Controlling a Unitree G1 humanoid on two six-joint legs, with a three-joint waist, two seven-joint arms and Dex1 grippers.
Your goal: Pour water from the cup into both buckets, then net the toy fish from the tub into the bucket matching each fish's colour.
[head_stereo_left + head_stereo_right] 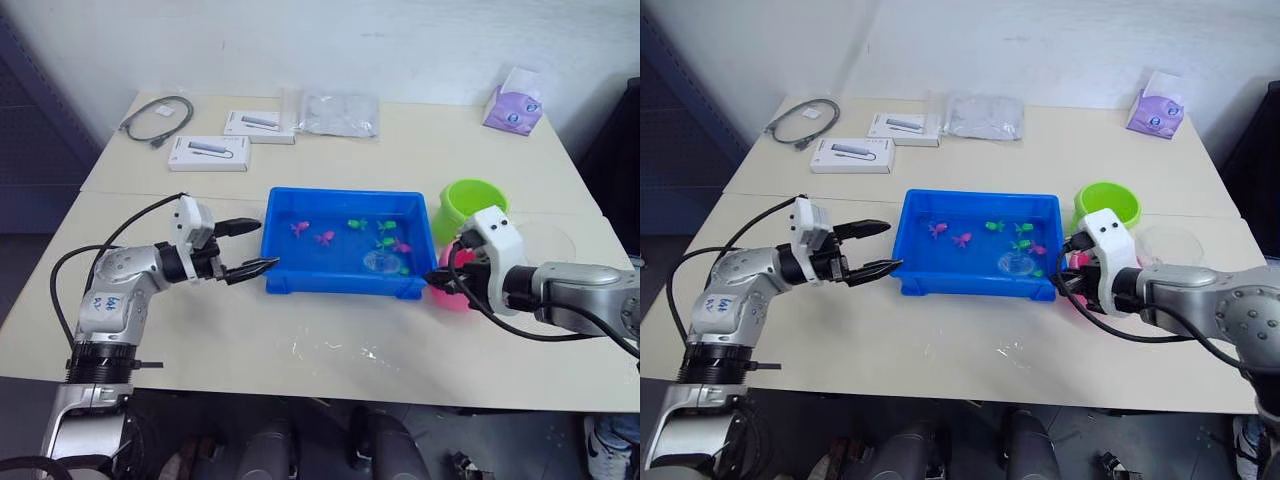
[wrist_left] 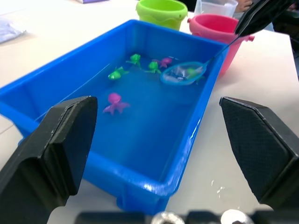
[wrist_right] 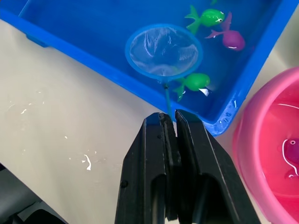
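Observation:
The blue tub (image 1: 340,284) holds water and several toy fish, pink (image 1: 324,238) and green (image 1: 357,224). My right gripper (image 1: 434,279) is at the tub's right front corner, shut on the thin handle of the net. The net's light blue hoop (image 3: 163,51) lies in the water beside a green fish (image 3: 194,81). The pink bucket (image 3: 268,121) sits just behind that gripper with a pink fish (image 3: 292,151) in it. Behind it stands the green bucket (image 1: 470,203), and the clear cup (image 1: 1170,244) is to the right. My left gripper (image 1: 262,244) is open at the tub's left wall.
At the table's far side lie a coiled cable (image 1: 158,118), two white boxes (image 1: 209,153) (image 1: 260,126) and a clear plastic bag (image 1: 340,113). A purple tissue pack (image 1: 513,103) sits at the far right. Small white specks mark the table in front of the tub.

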